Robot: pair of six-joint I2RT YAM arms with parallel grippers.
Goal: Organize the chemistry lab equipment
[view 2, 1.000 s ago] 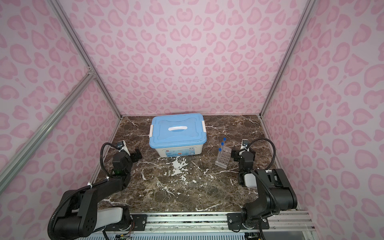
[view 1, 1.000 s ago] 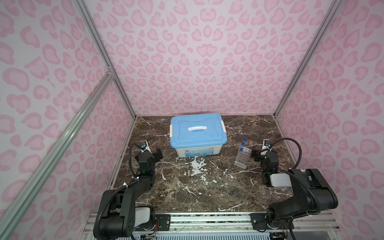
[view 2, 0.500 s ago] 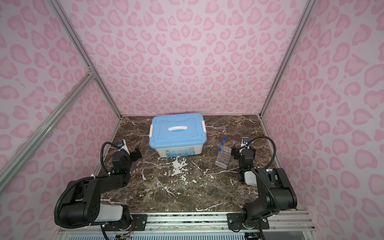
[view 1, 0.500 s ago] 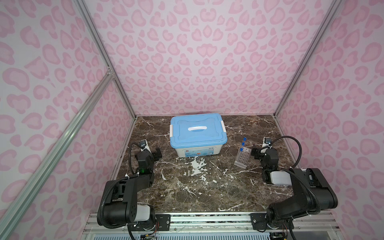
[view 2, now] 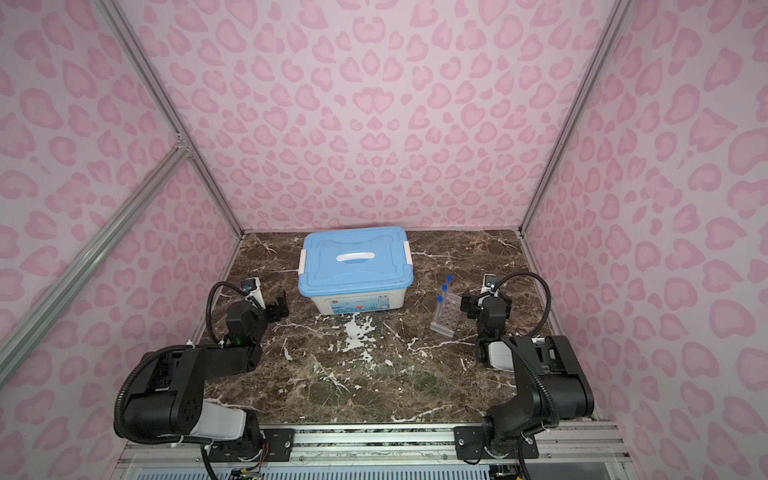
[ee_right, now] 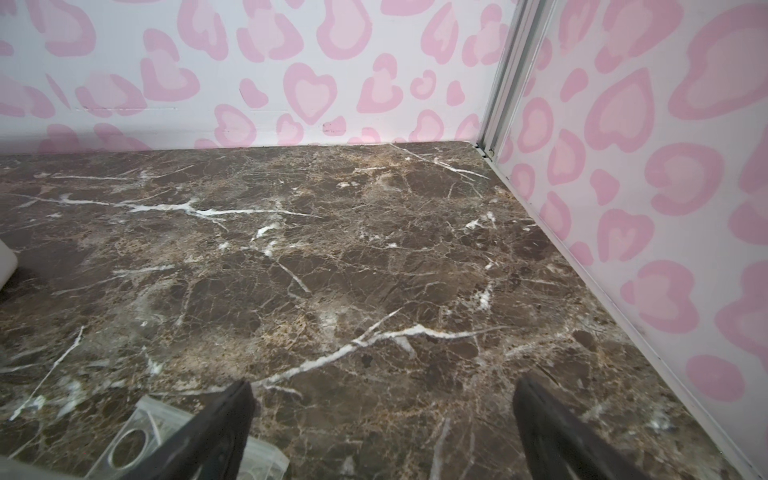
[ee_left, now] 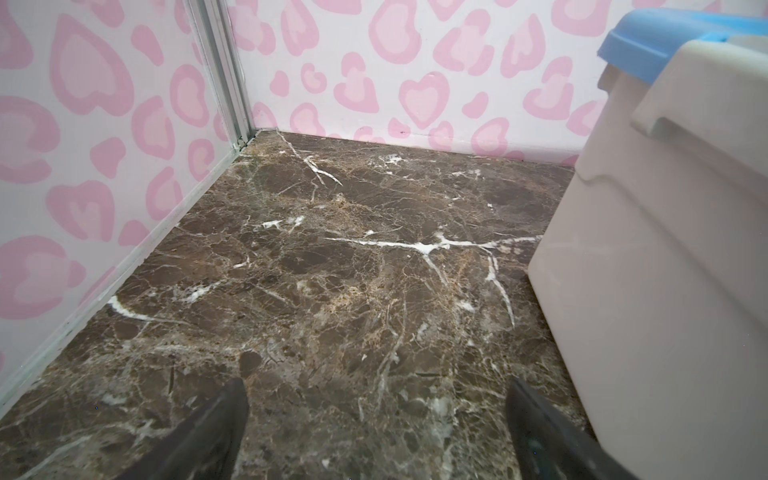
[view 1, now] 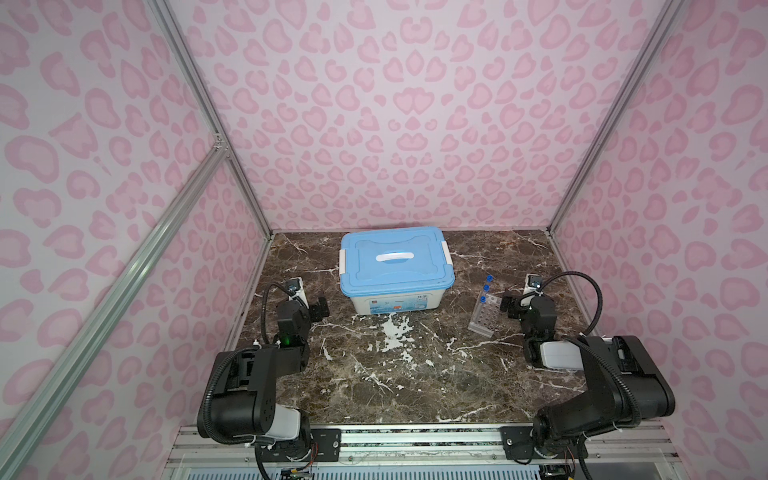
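Since the lid (view 1: pixel 395 262) sits shut on the bin (view 1: pixel 390 305) and three capped tubes (view 1: pixel 485 287) stand in the rack (view 1: pixel 484 318), right of centre in a top view, the tidying looks nearly finished; left gripper (ee_left: pixel 376 397) and right gripper (ee_right: pixel 382 397) both gape empty, flanking the bin.

rack (view 1: pixel 483 316): upright, right of bin (view 1: pixel 390 304) | tubes (view 1: pixel 485 287): apparently three, in rack | right gripper (view 1: pixel 516 302): beside rack

A blue lid (view 1: pixel 374 278) is hiding the contents of the white bin (view 1: pixel 390 304); the clear rack (ee_right: pixel 133 440) is running off the right wrist view's edge.
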